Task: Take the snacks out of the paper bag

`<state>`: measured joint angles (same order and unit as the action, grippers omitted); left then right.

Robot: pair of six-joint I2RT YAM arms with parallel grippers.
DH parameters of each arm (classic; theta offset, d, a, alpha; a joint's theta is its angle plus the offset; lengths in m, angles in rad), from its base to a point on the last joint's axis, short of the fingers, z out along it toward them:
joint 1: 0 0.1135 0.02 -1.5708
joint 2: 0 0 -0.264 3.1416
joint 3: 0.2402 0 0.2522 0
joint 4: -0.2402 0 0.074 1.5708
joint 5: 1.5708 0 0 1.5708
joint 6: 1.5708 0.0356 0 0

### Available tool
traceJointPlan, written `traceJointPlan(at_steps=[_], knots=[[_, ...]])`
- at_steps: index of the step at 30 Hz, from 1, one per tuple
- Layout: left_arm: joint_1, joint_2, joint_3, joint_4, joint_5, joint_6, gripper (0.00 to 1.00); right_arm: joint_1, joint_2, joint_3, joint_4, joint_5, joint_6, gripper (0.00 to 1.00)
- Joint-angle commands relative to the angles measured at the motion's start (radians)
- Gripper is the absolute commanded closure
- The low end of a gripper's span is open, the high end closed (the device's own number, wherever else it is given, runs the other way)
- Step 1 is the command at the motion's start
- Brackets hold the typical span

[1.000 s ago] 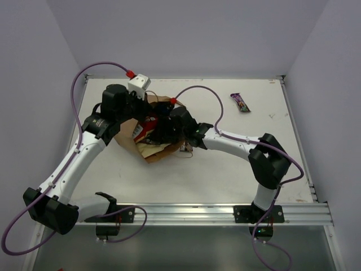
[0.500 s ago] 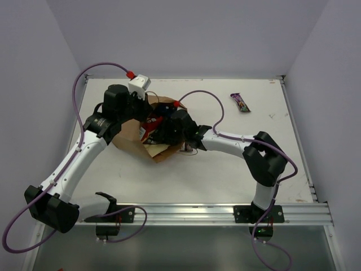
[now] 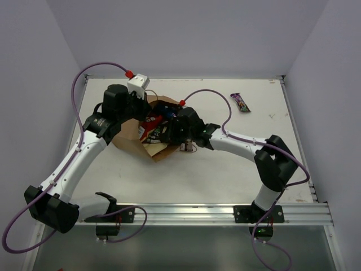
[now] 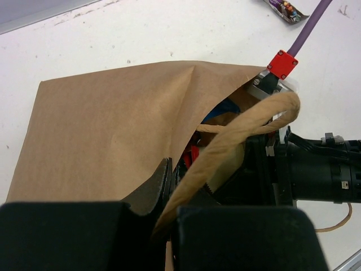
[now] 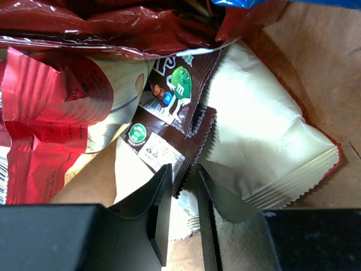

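- Left end effector [image 4: 185, 183] grips the open edge of the tall brown kraft paper bag [image 4: 113, 130] lying on the white tabletop [image 3: 225, 169].
- Right end effector [image 5: 181, 169], inside the bag, is closing around the corner of a small dark brown candy packet [image 5: 169, 121].

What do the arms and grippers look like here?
Left arm and right arm match: white tubular links, bulky black joints, a purple cable with a red connector looping along each. A white box tops the left wrist. Fingers are black, tapered wedges.
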<state>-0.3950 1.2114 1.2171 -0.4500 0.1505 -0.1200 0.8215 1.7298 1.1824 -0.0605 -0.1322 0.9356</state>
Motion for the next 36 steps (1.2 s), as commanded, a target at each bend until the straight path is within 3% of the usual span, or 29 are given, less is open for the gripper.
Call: traceJointPlan(at_steps=[1,6,11,14,16,18,25,30,36], knots=[[0.005,-0.032,0.022,0.063,-0.023,-0.001,1.0,-0.028,0.027,0.026,-0.01,-0.02,0.022,0.72],[0.005,-0.032,0.018,0.062,-0.016,-0.004,1.0,-0.03,0.062,0.048,0.021,-0.043,0.035,0.64],[0.007,-0.03,0.012,0.074,-0.006,-0.01,1.0,-0.03,0.1,0.075,0.039,-0.069,0.039,0.65],[0.005,-0.029,0.009,0.076,-0.015,-0.009,1.0,-0.03,0.094,0.069,0.045,-0.089,0.042,0.78],[0.005,-0.029,0.007,0.071,-0.023,-0.003,1.0,-0.03,0.074,0.06,0.039,-0.089,0.032,0.93],[0.007,-0.029,0.004,0.07,-0.04,0.002,1.0,-0.036,0.025,0.053,0.033,-0.095,0.011,1.0],[0.007,-0.033,-0.004,0.045,-0.111,0.042,1.0,-0.125,-0.241,-0.009,-0.033,-0.156,-0.064,1.0],[0.008,-0.033,-0.008,0.034,-0.179,0.068,1.0,-0.287,-0.447,-0.062,-0.097,-0.26,-0.153,1.0],[0.008,-0.029,-0.018,0.037,-0.229,0.097,1.0,-0.542,-0.725,-0.223,-0.174,-0.233,-0.19,1.0]])
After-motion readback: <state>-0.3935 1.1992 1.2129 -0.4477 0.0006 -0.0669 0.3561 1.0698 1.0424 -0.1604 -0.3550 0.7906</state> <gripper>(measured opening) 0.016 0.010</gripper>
